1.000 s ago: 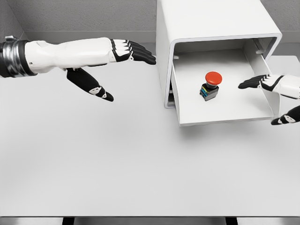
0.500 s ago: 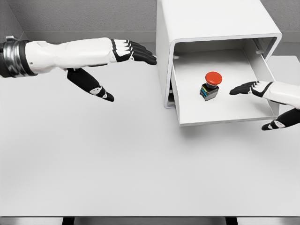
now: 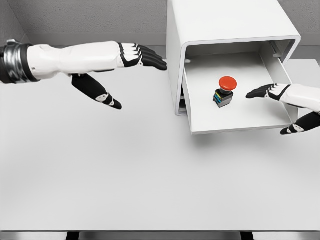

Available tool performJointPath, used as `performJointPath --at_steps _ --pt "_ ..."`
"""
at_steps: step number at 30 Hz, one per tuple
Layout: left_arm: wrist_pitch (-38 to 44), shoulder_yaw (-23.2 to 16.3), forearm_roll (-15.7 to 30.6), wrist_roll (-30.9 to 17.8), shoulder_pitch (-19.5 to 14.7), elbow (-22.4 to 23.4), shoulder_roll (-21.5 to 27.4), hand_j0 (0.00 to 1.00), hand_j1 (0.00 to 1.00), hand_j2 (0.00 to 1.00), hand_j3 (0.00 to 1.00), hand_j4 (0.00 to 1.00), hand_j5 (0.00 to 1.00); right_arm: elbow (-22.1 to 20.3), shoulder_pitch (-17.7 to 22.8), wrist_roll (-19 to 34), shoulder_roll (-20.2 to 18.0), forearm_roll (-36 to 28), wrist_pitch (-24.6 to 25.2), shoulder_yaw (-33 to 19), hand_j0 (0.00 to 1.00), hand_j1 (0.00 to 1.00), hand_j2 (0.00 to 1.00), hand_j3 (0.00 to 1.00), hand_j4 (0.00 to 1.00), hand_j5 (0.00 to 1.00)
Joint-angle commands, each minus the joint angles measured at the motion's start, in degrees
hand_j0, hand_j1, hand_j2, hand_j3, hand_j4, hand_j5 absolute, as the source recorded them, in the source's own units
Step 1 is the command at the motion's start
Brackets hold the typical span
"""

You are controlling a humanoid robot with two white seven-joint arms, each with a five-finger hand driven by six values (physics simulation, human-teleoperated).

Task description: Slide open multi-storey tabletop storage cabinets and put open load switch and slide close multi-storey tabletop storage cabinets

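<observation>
The left arm comes in from the left edge and reaches across the upper part of the white table (image 3: 125,175). Its left hand (image 3: 122,62) floats above the tabletop with the four fingers stretched out flat and pointing right, toward the cabinet, while the thumb (image 3: 97,92) hangs down and away from them. The hand is wide open and holds nothing. Its fingertips stop near the cabinet's left wall without touching it.

The cabinet (image 3: 225,22) is a white box standing at the back of the table, right of the middle. Its drawer (image 3: 235,117) is pulled out toward the camera, so the flat white floor and low front lip are in plain sight. The switch (image 3: 224,91), a small dark block with coloured bands and a round red button on top, stands upright on the drawer floor, roughly in the middle of it and apart from the drawer walls.

The right hand (image 3: 287,100) enters from the right edge, over the drawer's right side. Its fingers are extended and point left toward the switch, near it but with a clear gap between; the thumb (image 3: 300,125) drops lower, outside the drawer's front right corner. This hand is also open and empty.
</observation>
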Motion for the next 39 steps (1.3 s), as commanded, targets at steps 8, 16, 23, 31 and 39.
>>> performJointPath --at_steps 8,16,23,31,39 --pt "0.1 0.1 0.4 0.0 0.1 -0.1 0.2 1.0 1.0 1.0 1.0 1.0 1.0 5.9 -2.7 0.2 7.0 4.2 0.1 -0.4 1.0 1.0 1.0 1.0 1.0 1.0" --pt "-0.2 0.2 0.4 0.0 1.0 -0.3 0.5 1.0 1.0 1.0 1.0 1.0 1.0 13.7 -8.8 0.2 13.6 8.5 0.1 -0.3 1.0 1.0 1.0 1.0 1.0 1.0" --pt "-0.1 0.3 0.3 0.0 0.9 -0.2 0.5 1.0 1.0 1.0 1.0 1.0 1.0 12.7 -8.9 -0.3 12.4 8.1 0.1 -0.7 1.0 1.0 1.0 1.0 1.0 1.0" --pt "-0.3 3.3 0.7 0.0 4.6 0.1 3.6 1.0 1.0 1.0 1.0 1.0 1.0 0.5 -6.1 -0.9 5.5 7.7 0.1 -0.7 1.0 1.0 1.0 1.0 1.0 1.0" --pt "0.0 3.6 0.3 0.0 7.4 1.6 3.5 1.0 1.0 1.0 1.0 1.0 1.0 -1.3 1.6 -0.9 1.5 7.7 0.1 -0.6 1.0 1.0 1.0 1.0 1.0 1.0"
